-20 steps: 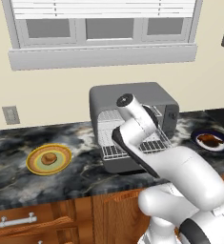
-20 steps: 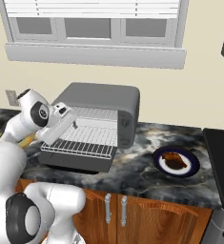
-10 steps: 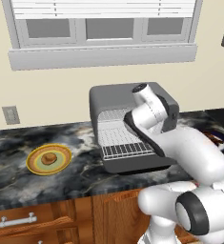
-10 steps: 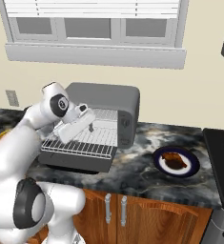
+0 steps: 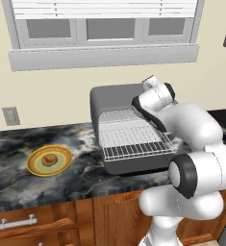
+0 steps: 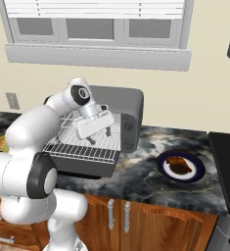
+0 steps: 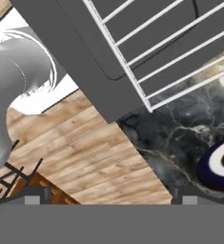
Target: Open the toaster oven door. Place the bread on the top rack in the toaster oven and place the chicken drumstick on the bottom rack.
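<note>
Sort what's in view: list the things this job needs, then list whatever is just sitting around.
Needed:
toaster oven
toaster oven door, already down
bread on the yellow plate
chicken drumstick on the blue plate
gripper, open above the pulled-out rack

Sitting around:
window
wall outlet
stovetop

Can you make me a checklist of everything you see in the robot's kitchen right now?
Surface: dark marbled counter over wooden cabinets.
Job's things: toaster oven with its door folded down, a rack pulled out, nothing on it; bread on a yellow plate; chicken drumstick on a blue-rimmed plate.
Clutter: nothing seen.
Gripper: gripper open, empty, above the rack.
Cables: nothing seen.
Surroundings: window, wall outlet, stove on the right.
</note>
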